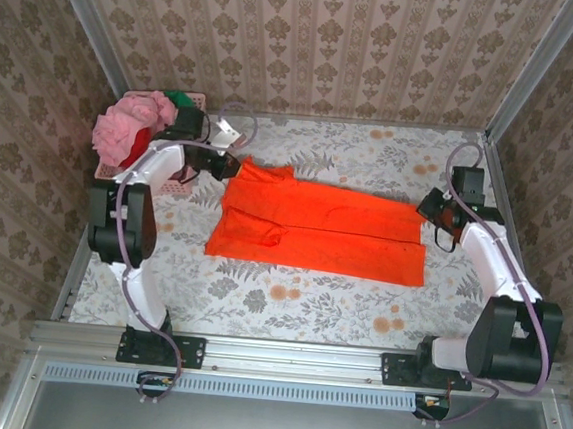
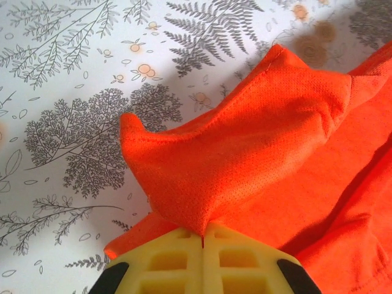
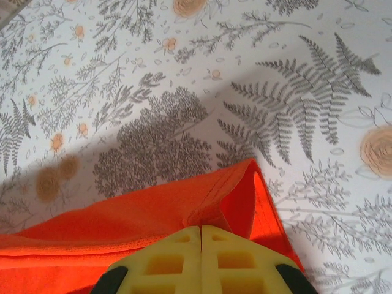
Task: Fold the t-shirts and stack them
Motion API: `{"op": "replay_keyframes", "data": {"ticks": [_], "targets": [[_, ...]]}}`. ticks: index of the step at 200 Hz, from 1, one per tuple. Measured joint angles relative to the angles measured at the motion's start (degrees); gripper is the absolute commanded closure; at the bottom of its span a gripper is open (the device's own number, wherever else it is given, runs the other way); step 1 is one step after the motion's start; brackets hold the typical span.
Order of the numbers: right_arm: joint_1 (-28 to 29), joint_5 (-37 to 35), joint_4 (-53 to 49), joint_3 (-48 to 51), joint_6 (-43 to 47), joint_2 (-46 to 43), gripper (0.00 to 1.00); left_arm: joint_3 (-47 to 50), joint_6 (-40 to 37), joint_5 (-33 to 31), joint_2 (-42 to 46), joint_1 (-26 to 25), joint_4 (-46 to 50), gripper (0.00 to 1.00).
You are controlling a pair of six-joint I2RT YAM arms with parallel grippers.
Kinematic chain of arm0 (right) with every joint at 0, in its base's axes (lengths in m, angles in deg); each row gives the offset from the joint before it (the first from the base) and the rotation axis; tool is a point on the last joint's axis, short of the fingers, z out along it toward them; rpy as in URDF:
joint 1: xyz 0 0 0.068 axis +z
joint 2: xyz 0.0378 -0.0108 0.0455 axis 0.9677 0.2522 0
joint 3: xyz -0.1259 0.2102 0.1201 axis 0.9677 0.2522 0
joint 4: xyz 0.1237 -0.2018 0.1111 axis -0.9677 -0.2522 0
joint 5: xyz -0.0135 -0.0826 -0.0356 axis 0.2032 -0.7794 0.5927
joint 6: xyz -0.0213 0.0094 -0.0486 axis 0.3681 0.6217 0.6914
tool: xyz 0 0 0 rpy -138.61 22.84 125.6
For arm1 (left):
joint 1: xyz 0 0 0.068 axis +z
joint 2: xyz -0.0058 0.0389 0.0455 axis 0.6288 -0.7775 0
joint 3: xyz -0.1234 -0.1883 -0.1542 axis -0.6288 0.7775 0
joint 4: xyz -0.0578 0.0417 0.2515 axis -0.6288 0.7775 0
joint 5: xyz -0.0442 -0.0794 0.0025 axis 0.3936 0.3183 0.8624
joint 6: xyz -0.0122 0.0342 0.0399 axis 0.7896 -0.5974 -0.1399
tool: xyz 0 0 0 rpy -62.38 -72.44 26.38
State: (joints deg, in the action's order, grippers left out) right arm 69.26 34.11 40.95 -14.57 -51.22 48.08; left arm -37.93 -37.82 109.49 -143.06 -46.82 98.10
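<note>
Top external: green t-shirt (image 1: 183,98) mostly behind left arm.

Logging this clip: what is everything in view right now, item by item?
orange t-shirt: one, bright orange, lying across the middle of the table, its back edge lifted
pink t-shirt: one, light pink, bunched on the basket at far left
green cloth: one, green, to the right of the pink pile
basket: one, pink lattice, far left, under the pile
tablecloth: one, white with grey ferns and orange flowers, covering the table
wallpaper: beige patterned, on three sides
left arm: one, white and black, near left
right arm: one, white and black, near right
left end effector: one, yellow, shut on the shirt's left end
right end effector: one, yellow, shut on the shirt's right end
</note>
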Motion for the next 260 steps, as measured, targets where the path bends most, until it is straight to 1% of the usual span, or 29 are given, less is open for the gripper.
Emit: {"op": "replay_keyframes", "data": {"ticks": [52,94,145,172,260], "targets": [[0.00,-0.07,-3.08,3.80,1.03,-5.86,1.00,8.04,-1.73,2.67,7.39,0.83,-1.46,1.00],[-0.02,-0.11,-6.69,3.87,2.58,-8.57,1.00,17.42,-1.57,1.95,15.17,0.83,-3.19,1.00],[-0.07,-1.09,-9.33,5.44,3.43,-10.71,1.00,22.77,-1.05,0.00,20.50,0.83,-3.87,1.00],[-0.11,-1.84,-11.34,6.25,4.52,-11.52,1.00,24.46,-0.02,-0.85,22.49,0.81,-3.56,1.00],[-0.11,-1.88,-12.85,13.16,4.22,-14.71,1.00,30.53,2.89,-4.70,25.22,-0.04,-1.99,1.00]]}}
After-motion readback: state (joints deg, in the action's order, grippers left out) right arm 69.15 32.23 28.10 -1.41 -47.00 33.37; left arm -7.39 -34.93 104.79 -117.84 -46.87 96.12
